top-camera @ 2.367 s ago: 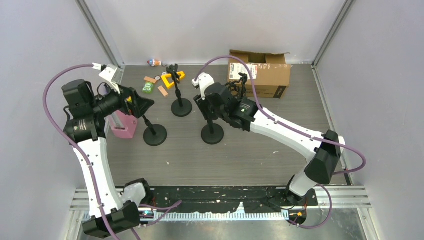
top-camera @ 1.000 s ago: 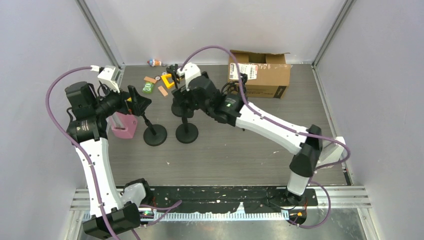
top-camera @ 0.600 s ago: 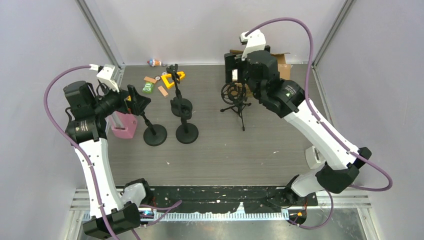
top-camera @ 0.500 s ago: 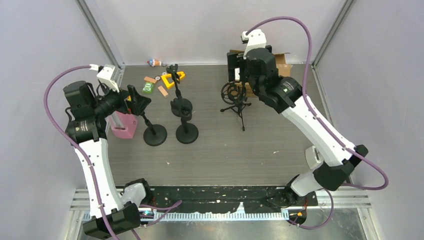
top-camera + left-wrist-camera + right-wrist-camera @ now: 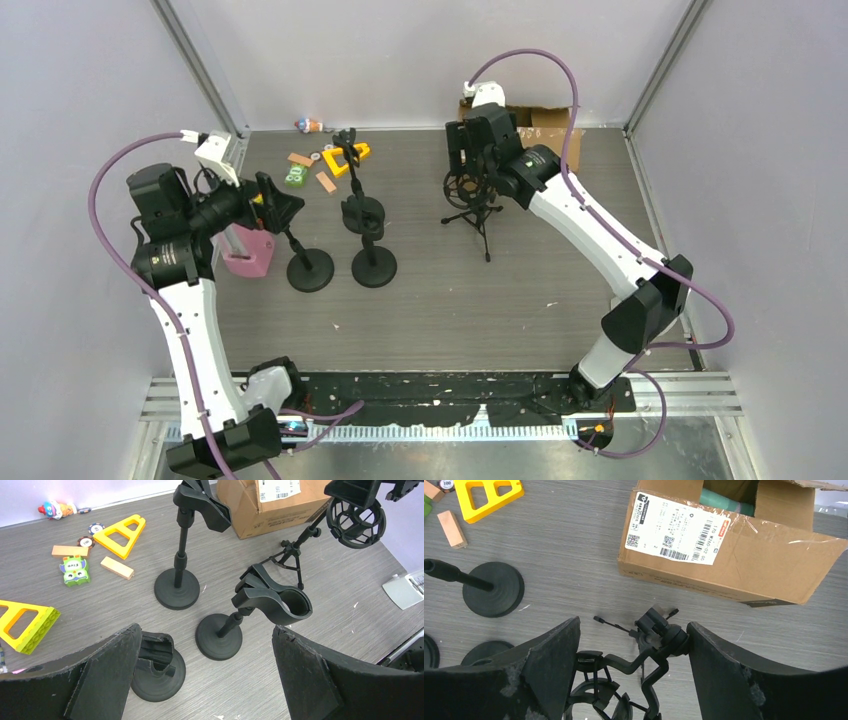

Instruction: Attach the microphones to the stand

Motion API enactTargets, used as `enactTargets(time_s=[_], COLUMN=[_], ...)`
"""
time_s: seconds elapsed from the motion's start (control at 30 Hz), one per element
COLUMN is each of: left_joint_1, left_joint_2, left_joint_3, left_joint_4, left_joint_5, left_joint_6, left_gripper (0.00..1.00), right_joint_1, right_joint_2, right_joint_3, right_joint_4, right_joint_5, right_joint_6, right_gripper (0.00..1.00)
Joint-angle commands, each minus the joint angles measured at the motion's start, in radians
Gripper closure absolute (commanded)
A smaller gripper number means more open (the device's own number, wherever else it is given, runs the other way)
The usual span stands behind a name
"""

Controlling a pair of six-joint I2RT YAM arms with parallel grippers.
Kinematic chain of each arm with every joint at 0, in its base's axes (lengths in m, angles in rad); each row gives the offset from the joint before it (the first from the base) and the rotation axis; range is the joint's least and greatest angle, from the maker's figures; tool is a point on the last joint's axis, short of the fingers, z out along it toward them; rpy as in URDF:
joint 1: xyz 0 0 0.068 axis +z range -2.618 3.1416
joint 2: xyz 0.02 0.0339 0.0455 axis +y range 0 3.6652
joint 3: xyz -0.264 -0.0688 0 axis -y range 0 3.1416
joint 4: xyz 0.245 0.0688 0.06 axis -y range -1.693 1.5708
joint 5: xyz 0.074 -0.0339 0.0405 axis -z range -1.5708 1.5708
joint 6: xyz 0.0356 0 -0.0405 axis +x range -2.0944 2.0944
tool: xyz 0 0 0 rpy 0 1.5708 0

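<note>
No microphone shows plainly; a mint green item (image 5: 724, 502) lies inside the open cardboard box (image 5: 724, 555). Three black round-base clip stands stand left of centre (image 5: 310, 268), (image 5: 374, 262), (image 5: 362, 210). A black tripod stand with a ring shock mount (image 5: 472, 200) stands in front of the box. My right gripper (image 5: 633, 625) is open, low over this stand's top, with its joint knob (image 5: 661, 630) between the fingers, close to the right finger. My left gripper (image 5: 206, 630) is open and empty, above the nearest stand (image 5: 155, 667), with the middle stand's clip (image 5: 272, 600) ahead of it.
The box (image 5: 548, 118) sits at the back, partly behind my right arm. A pink block (image 5: 248, 252) stands by the left wall. A yellow triangle (image 5: 352, 158), wooden blocks and small toys lie at the back left. Grey walls close in three sides.
My right gripper set a round-base stand beside the left stands, let go, swung to the back, and has come down over the tripod stand's top. My left arm has barely moved.
</note>
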Motion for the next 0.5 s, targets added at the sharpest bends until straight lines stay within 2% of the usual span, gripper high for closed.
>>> enactTargets(time_s=[0.0, 0.03, 0.07, 0.1, 0.13, 0.17, 0.23, 0.37, 0.47], left_joint_1=[0.004, 0.004, 0.004, 0.003, 0.003, 0.004, 0.004, 0.004, 0.003], left_joint_2=[-0.032, -0.034, -0.035, -0.034, -0.034, -0.033, -0.035, -0.038, -0.043], left_joint_3=[-0.014, -0.017, -0.020, -0.021, -0.022, -0.023, -0.027, -0.040, -0.047], left_joint_4=[0.024, 0.025, 0.027, 0.027, 0.028, 0.027, 0.028, 0.033, 0.037], left_joint_5=[0.022, 0.021, 0.020, 0.020, 0.020, 0.020, 0.020, 0.017, 0.016], left_joint_6=[0.003, 0.005, 0.005, 0.005, 0.004, 0.004, 0.003, 0.002, 0.000], left_gripper=[0.00, 0.01, 0.00, 0.00, 0.01, 0.00, 0.00, 0.00, 0.01], right_joint_1=[-0.020, -0.021, -0.021, -0.020, -0.020, -0.020, -0.020, -0.019, -0.017], right_joint_2=[0.013, 0.014, 0.018, 0.019, 0.022, 0.025, 0.040, 0.101, 0.136], right_joint_3=[0.018, 0.017, 0.018, 0.019, 0.024, 0.031, 0.062, 0.184, 0.241], right_joint_4=[0.001, 0.000, 0.002, 0.007, 0.009, 0.015, 0.019, 0.014, 0.019], right_joint_5=[-0.022, -0.029, -0.043, -0.058, -0.068, -0.087, -0.114, -0.168, -0.204], right_joint_6=[0.046, 0.050, 0.060, 0.070, 0.074, 0.080, 0.086, 0.093, 0.098], right_gripper=[0.29, 0.39, 0.43, 0.53, 0.57, 0.68, 0.82, 0.93, 0.95])
